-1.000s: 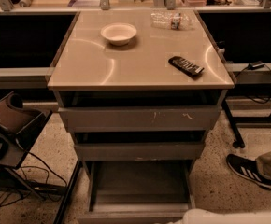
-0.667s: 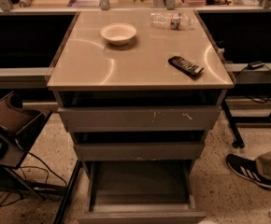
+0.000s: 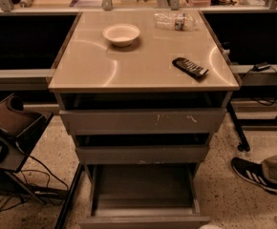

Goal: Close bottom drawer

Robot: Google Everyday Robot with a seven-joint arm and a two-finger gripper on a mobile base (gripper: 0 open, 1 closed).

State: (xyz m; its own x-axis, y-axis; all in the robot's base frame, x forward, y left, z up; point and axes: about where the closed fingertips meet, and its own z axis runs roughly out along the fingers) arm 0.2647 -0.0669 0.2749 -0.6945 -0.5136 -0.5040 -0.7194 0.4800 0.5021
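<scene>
Currently pulled out: bottom drawer (image 3: 143, 187), lowest of three, near floor level.

Stands extended toward the camera beneath the middle drawer (image 3: 142, 154) and scratch-marked top drawer (image 3: 142, 121), with empty tray exposed and flat front panel nearest the camera, facing outward and thus offered squarely for a push. Lies level, with panel long axis running left to right; slides front to back into the cabinet (image 3: 143, 61). Calls, by judgement, for a centred push along that slide line to avoid skewing. Shows the gripper (image 3: 210, 226) only as a pale sliver at the lower edge, just right of the panel. Cannot tell whether clenched or released.
</scene>
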